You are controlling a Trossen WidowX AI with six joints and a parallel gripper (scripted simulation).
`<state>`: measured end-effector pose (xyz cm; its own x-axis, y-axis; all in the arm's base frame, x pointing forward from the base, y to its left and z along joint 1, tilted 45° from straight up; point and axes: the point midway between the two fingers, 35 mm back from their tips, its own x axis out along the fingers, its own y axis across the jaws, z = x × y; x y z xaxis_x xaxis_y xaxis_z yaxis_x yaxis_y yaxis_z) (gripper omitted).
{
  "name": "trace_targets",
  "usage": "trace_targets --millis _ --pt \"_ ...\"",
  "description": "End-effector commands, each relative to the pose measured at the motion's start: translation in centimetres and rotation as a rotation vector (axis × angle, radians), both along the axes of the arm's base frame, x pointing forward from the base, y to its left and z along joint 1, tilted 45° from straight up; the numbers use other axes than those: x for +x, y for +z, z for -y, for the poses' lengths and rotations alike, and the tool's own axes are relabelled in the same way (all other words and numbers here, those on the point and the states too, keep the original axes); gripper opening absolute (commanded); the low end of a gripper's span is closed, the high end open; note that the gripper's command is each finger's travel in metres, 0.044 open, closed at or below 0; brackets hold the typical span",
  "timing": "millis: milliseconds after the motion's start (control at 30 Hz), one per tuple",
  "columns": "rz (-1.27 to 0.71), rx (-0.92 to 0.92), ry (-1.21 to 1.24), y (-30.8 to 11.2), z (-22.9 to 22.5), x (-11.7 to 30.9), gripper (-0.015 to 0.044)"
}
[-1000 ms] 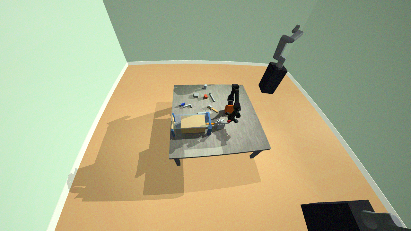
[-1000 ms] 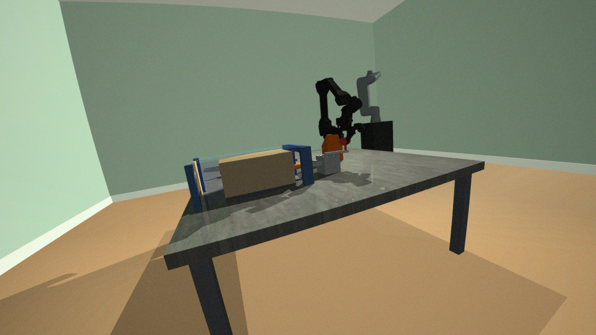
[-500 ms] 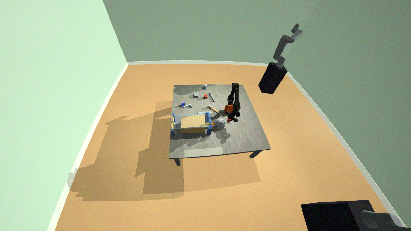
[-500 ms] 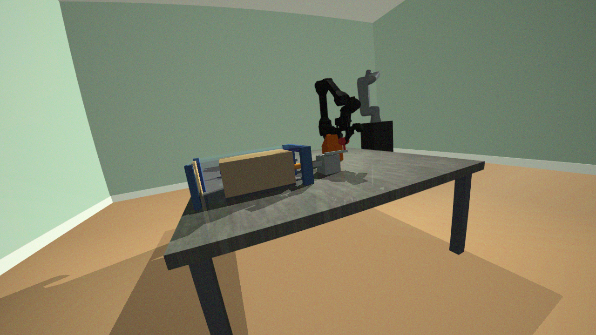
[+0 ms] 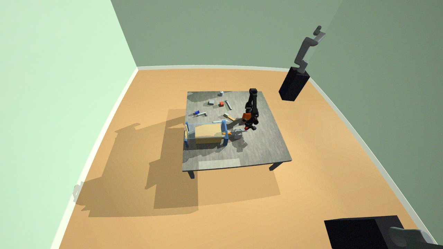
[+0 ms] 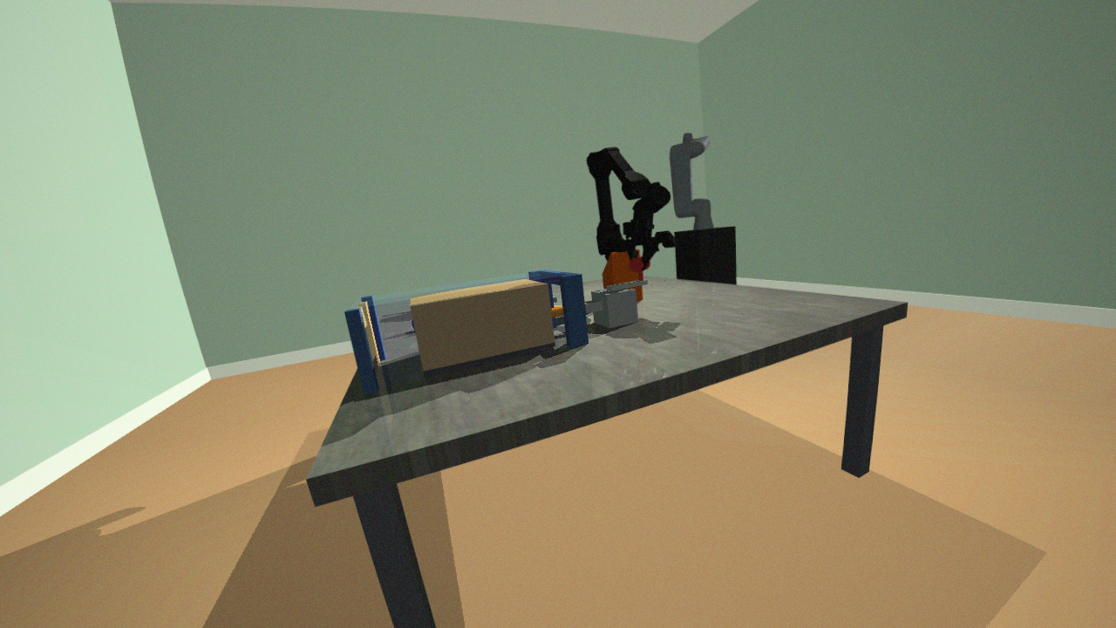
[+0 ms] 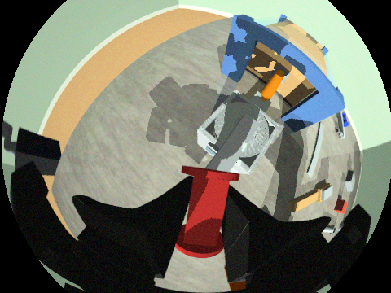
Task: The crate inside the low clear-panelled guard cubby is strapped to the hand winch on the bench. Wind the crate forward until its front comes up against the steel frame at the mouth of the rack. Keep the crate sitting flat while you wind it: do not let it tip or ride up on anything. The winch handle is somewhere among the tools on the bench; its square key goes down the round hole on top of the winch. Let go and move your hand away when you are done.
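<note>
The tan crate [image 5: 208, 130] [image 6: 483, 324] sits flat inside the clear-panelled cubby. Its front is close behind the blue frame [image 5: 225, 141] [image 6: 575, 312] [image 7: 319, 102], with a narrow gap seeming to show. An orange strap [image 5: 226, 133] [image 7: 272, 86] runs from it toward the grey winch [image 5: 237, 135] [image 6: 616, 310] [image 7: 261, 136]. The grey winch handle [image 6: 628, 285] [image 7: 233, 148] lies level across the winch top; its key end and the hole are hidden. My gripper [image 5: 247, 127] [image 6: 643, 262] [image 7: 205, 182] is shut on the handle's upright red knob [image 7: 206, 199], on the winch's side away from the frame.
A yellow-handled tool [image 5: 230, 117] [image 7: 305, 201], a flat strip [image 5: 218, 121] [image 7: 316, 150], a red cube [image 5: 221, 103] [image 7: 340, 206], a grey block [image 5: 211, 102], a grey bar [image 5: 228, 105] and a blue-ended tool [image 5: 197, 112] lie behind the cubby and winch. An orange block [image 5: 246, 117] [image 6: 618, 273] stands by the arm.
</note>
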<state>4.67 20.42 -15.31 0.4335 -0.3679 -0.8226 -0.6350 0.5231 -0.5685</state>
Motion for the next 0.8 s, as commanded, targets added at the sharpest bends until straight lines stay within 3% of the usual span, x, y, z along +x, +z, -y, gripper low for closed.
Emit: trace_targets --millis 0,767 --pt "0.006 -0.026 0.005 1.3 1.6 0.7 0.0000" --pt "0.008 -0.028 0.005 3.2 3.5 2.5 0.0000"
